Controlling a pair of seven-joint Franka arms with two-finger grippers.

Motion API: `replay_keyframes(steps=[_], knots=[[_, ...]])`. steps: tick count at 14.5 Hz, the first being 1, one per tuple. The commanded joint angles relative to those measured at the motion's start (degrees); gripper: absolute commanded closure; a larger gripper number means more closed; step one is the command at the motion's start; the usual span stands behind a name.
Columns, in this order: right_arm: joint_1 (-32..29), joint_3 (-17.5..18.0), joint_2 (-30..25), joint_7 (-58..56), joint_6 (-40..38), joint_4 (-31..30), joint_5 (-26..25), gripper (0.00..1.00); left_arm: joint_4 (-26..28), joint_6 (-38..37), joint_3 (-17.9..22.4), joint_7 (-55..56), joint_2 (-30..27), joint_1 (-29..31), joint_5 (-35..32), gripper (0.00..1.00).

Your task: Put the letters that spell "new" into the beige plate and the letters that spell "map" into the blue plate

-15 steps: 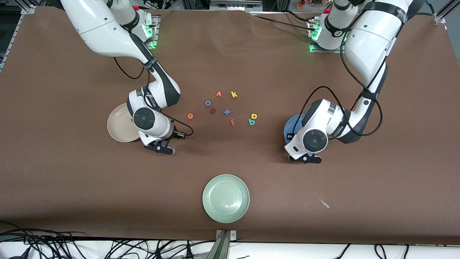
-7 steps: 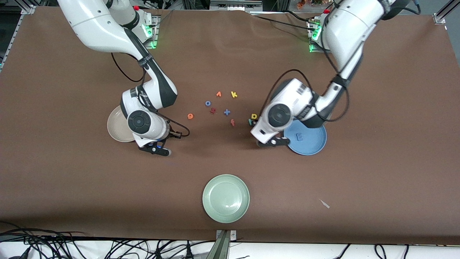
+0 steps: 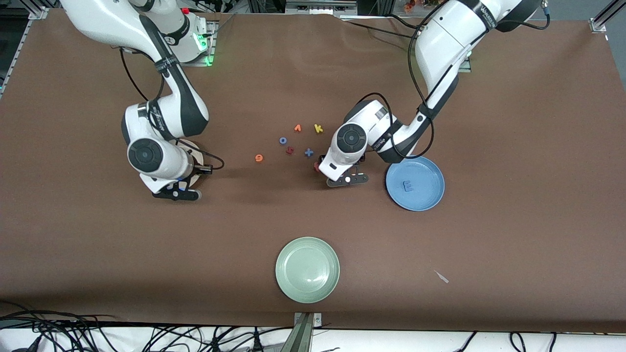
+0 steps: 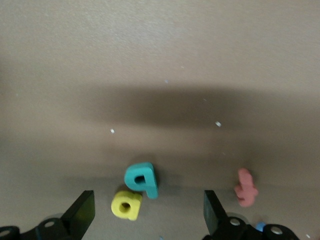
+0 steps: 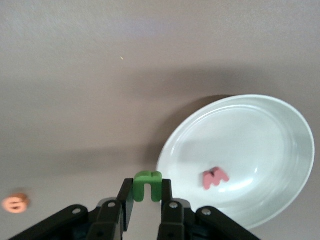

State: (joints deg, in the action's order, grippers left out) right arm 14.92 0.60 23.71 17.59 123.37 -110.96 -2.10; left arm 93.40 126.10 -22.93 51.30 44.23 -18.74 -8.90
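My right gripper (image 3: 176, 193) (image 5: 147, 194) is shut on the green n (image 5: 148, 185), just off the rim of the beige plate (image 5: 240, 135). The arm hides most of that plate (image 3: 196, 152) in the front view. The salmon w (image 5: 215, 178) lies in it. The orange e (image 3: 258, 158) (image 5: 15, 203) lies on the table. My left gripper (image 3: 347, 179) (image 4: 149, 217) is open over the teal p (image 4: 142, 180) and the yellow a (image 4: 126, 205), which lie side by side, nearer one finger. The blue m (image 3: 407, 186) lies in the blue plate (image 3: 430, 171).
The red f (image 4: 245, 187) lies beside the a and p. The yellow k (image 3: 318, 128), blue x (image 3: 308, 152), dark red s (image 3: 289, 150), a blue ring letter (image 3: 282, 140) and an orange letter (image 3: 297, 128) are mid-table. A pale green plate (image 3: 307, 288) sits near the front camera.
My left gripper left the blue plate, where the m now lies, opened and moved over the a and p. My right gripper carried the n to the beige plate.
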Motion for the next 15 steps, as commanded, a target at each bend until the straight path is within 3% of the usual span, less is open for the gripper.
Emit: replay_keyframes(steps=[1, 3, 4, 5, 7, 8, 10, 11, 15], knots=[[0.2, -3.58, -6.04, -8.86, 11.25, -13.39, 0.08, 0.98, 0.55, 0.64, 0.16, -1.9, -0.73, 0.46, 0.02, 0.1], [0.2, -5.08, -4.91, -11.86, 14.61, -14.37, 0.34, 0.95, 0.55, 0.73, 0.34, -2.61, -0.11, 0.11, 0.02, 0.13], [0.2, -5.26, -4.38, -12.13, 14.36, -14.11, 0.52, 0.62, 0.64, 0.73, 0.25, -2.61, 0.32, 0.02, -0.41, 0.14], [0.2, -5.18, -4.38, -11.61, 14.09, -13.59, 0.87, 0.01, 0.55, 0.73, 0.25, -2.52, 0.68, 0.02, -1.37, 0.15], [0.2, -4.74, -4.9, -10.83, 11.22, -12.01, 1.04, 0.0, 0.55, 0.73, 0.25, -2.61, 1.03, 0.02, -1.65, 0.17], [0.46, -3.95, -4.82, -8.64, 7.71, -9.91, 1.04, 0.0, 0.55, 0.73, 0.25, -2.61, 1.12, 0.02, -2.26, 0.25], [0.55, -0.27, -4.73, -3.55, 5.04, -7.87, 1.13, 0.0, 0.55, 0.64, 0.25, -2.61, 1.03, 0.02, -3.75, 0.56], [0.72, 1.92, -4.47, -0.13, 5.3, -7.52, 1.13, 0.0, 0.46, 0.47, 0.25, -2.52, 0.94, 0.02, -3.76, 0.67], [1.16, 8.79, -2.01, 10.0, 10.21, -7.34, 1.13, 0.0, 0.46, 0.55, 0.25, -2.52, 1.03, 0.02, -3.76, 0.93]])
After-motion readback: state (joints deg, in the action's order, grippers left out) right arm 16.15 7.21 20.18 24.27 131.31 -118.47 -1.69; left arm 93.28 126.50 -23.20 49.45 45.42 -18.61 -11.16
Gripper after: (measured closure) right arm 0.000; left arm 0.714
